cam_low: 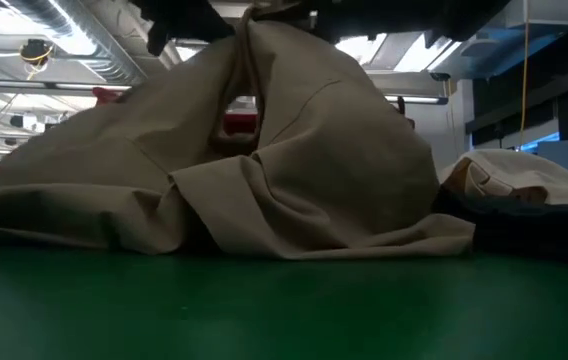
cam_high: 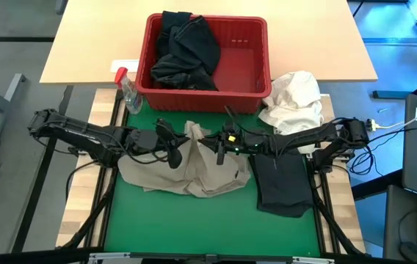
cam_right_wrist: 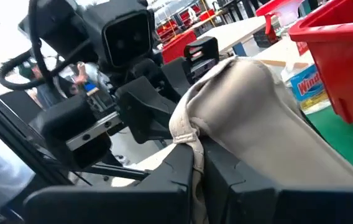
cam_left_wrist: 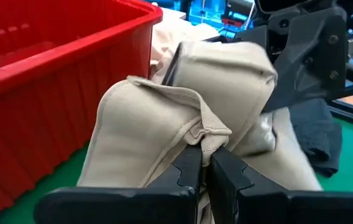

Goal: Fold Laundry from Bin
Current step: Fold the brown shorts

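The khaki garment [cam_high: 194,165] lay partly spread on the green mat [cam_high: 194,220] just in front of the bin, its upper edge lifted off the surface and bunched between the two grippers, while its lower part rested in loose folds on the mat. In the low view the same cloth [cam_low: 264,150] rose like a tent, hanging from above and draping down to the mat on both sides. The left gripper [cam_high: 175,150] was pinched shut on a fold of the khaki cloth, and its wrist view showed the fabric [cam_left_wrist: 164,118] gathered into a small knot right at the fingertips [cam_left_wrist: 189,168]. The right gripper [cam_high: 219,143] was likewise clamped on the cloth's edge close by, the two grippers facing each other with only a bunch of fabric between them; in the right wrist view the cloth [cam_right_wrist: 251,124] draped over the closed fingers [cam_right_wrist: 186,165]. The red bin [cam_high: 256,84] stood on the wooden table just behind the mat, with dark garments [cam_high: 186,51] heaped in its left half and spilling over its far rim. A folded dark garment [cam_high: 282,183] lay flat on the mat at the right, beside the khaki one and touching its edge. A white cloth bundle [cam_high: 296,103] sat by the bin's right front corner, and a clear spray bottle [cam_high: 128,92] with a red top lay against the bin's left front corner.
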{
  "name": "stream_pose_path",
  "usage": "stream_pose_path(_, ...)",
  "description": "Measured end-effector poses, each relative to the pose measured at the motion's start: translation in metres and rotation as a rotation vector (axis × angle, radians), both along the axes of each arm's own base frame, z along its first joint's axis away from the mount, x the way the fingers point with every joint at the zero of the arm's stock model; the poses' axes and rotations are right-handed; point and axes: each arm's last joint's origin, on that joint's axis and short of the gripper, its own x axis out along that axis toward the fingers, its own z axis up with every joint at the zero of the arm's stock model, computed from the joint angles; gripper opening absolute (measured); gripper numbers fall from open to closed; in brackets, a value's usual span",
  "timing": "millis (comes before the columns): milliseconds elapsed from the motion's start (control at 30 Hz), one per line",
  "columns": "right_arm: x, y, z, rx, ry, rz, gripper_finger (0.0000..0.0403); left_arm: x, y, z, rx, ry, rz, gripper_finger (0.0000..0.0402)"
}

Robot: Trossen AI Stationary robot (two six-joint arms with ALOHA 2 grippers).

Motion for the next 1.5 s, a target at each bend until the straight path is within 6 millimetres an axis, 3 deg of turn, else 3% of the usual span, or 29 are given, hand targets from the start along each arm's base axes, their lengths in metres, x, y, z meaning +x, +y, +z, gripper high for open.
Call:
stream_pose_path(400,0.015,-0.006,-0.034,-0.073,0.138,-0.095,0.0021,0.007,0.010,-0.007,0.070,0.061,0.025,0.0015)
stream_pose_path(633,0.021,-0.008,-0.058,-0.127,0.239,-0.134,0.0021,0.026,0.017,-0.034,0.056,0.183,0.009,0.0015)
stream_pose_path(833,0.029,-0.010,-0.093,-0.133,0.350,-0.151,0.0021,0.040,0.020,-0.067,0.055,0.342,0.006,0.0023)
stream_pose_path(1033,0.032,-0.010,-0.118,-0.118,0.416,-0.142,0.0021,0.049,0.023,-0.090,0.017,0.432,-0.037,0.0057)
stream_pose_path(1500,0.032,-0.009,-0.119,-0.133,0.421,-0.132,0.0021,0.044,0.037,-0.083,-0.167,0.406,-0.171,0.0168)
